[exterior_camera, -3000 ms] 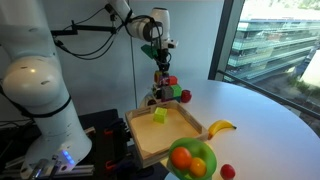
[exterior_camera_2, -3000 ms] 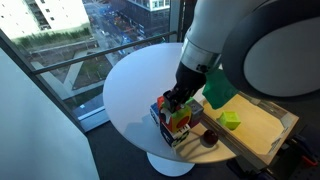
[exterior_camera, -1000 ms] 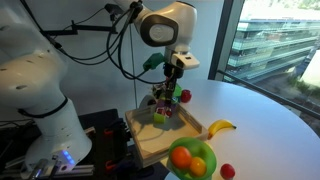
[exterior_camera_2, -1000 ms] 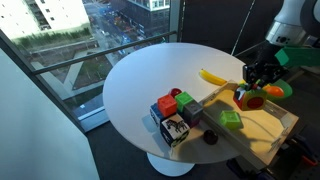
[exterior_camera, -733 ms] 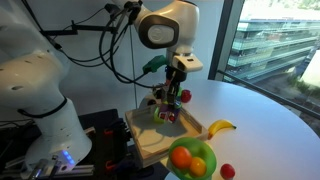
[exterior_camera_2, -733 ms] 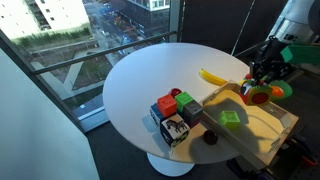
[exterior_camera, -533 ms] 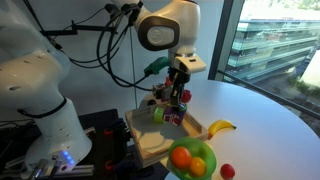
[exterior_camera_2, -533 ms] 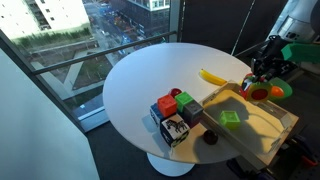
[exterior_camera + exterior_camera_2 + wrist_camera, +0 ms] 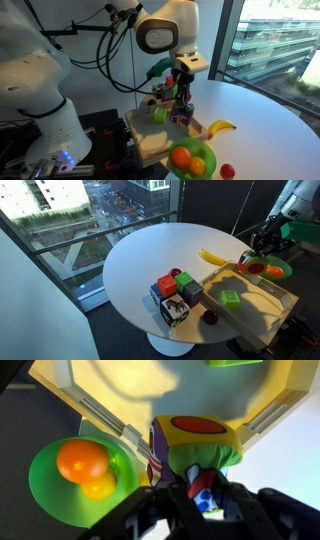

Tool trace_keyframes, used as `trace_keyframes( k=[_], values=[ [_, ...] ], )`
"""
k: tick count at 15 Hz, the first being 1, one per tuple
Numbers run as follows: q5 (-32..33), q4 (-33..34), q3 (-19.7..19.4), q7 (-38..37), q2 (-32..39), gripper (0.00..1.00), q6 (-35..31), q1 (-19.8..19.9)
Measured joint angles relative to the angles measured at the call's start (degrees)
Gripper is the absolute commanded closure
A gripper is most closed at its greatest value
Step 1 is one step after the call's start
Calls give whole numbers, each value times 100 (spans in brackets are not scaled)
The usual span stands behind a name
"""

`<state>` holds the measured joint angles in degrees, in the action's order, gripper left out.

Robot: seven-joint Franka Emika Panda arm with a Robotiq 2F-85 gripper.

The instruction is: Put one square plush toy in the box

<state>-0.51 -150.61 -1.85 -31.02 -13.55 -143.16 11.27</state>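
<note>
My gripper (image 9: pixel 181 97) is shut on the square plush toy (image 9: pixel 183 113), a small soft cube with dark red, green, yellow and purple patches. It hangs above the box (image 9: pixel 150 143), a shallow tan tray with a pale floor, near the tray's far side. In an exterior view the gripper (image 9: pixel 263 248) holds the toy (image 9: pixel 257 260) over the tray's (image 9: pixel 262 309) end by the bowl. In the wrist view the toy (image 9: pixel 196 444) fills the space between the jaws (image 9: pixel 200 502), with the tray rim (image 9: pixel 98 414) below it.
A plain yellow-green cube (image 9: pixel 159 115) (image 9: pixel 231 299) lies in the tray. A green bowl of fruit (image 9: pixel 192 160) (image 9: pixel 60 488) stands beside the tray. A banana (image 9: pixel 221 127), a red ball (image 9: pixel 228 171) and a pile of plush cubes (image 9: pixel 176 292) lie on the round white table (image 9: pixel 140 260).
The gripper has carried the toy from the pile of cubes to above the tray, then along it toward the fruit bowl.
</note>
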Motion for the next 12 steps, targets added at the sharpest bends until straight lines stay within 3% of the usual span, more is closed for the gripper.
trace_keyframes(
  k=[2,6,12],
  values=[
    [2,-12,0,-32,0,36,-29,0],
    [2,-16,0,-37,-8,2,-31,0],
    [-82,-17,10,0,-112,0,40,-104]
  ],
)
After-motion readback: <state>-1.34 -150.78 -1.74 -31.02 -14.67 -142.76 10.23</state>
